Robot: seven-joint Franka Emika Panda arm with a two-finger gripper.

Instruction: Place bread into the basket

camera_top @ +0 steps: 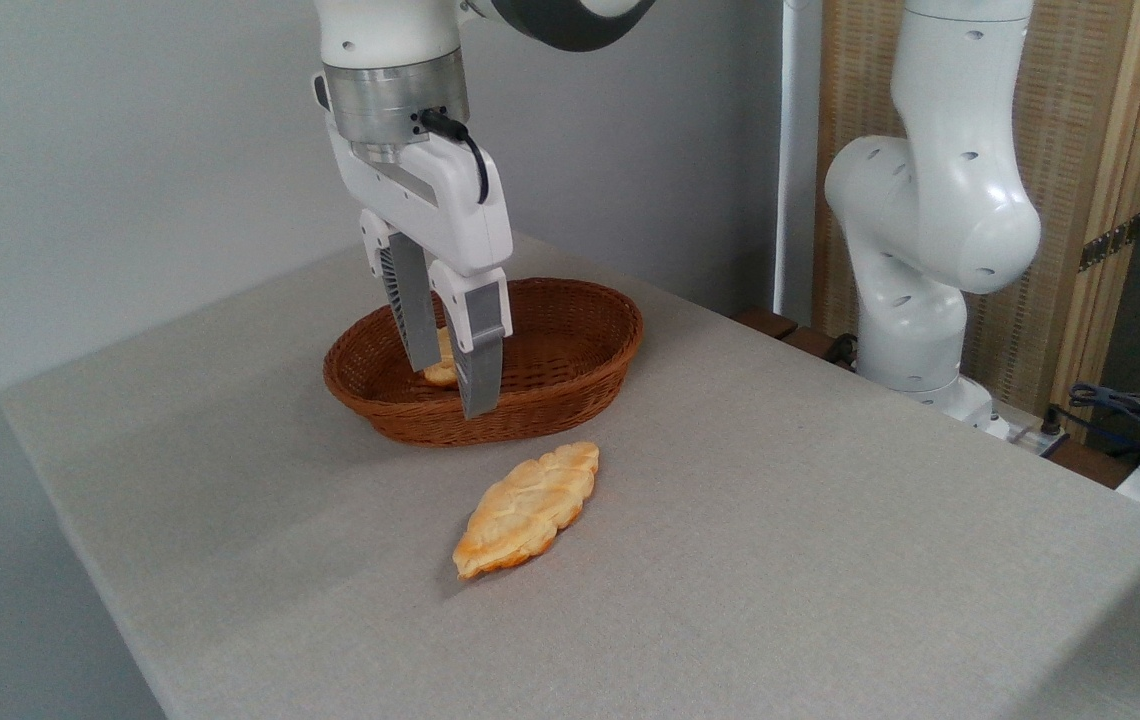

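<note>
Bread (442,368) lies inside the basket (570,345), low against its near-left wall, so the placing looks done. The tool (452,385) hangs just above with fingers parted, released; a leaf-shaped pastry (528,508) rests apart on the tabletop (780,560).

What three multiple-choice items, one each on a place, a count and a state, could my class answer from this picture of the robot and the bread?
1. Where is the bread?
A. inside the basket
B. on the table beside the basket
C. on the floor

2. How many baked pieces are in view?
A. one
B. two
C. four

3. How is the end effector?
A. lying on the table
B. gripping the leaf-shaped pastry
C. over the basket, fingers apart

Answers:
1 A: the bun shows within the wicker rim.
2 B: only the bun and the pastry on the table are visible.
3 C: a gap separates its fingers, and the pastry lies untouched.
</note>
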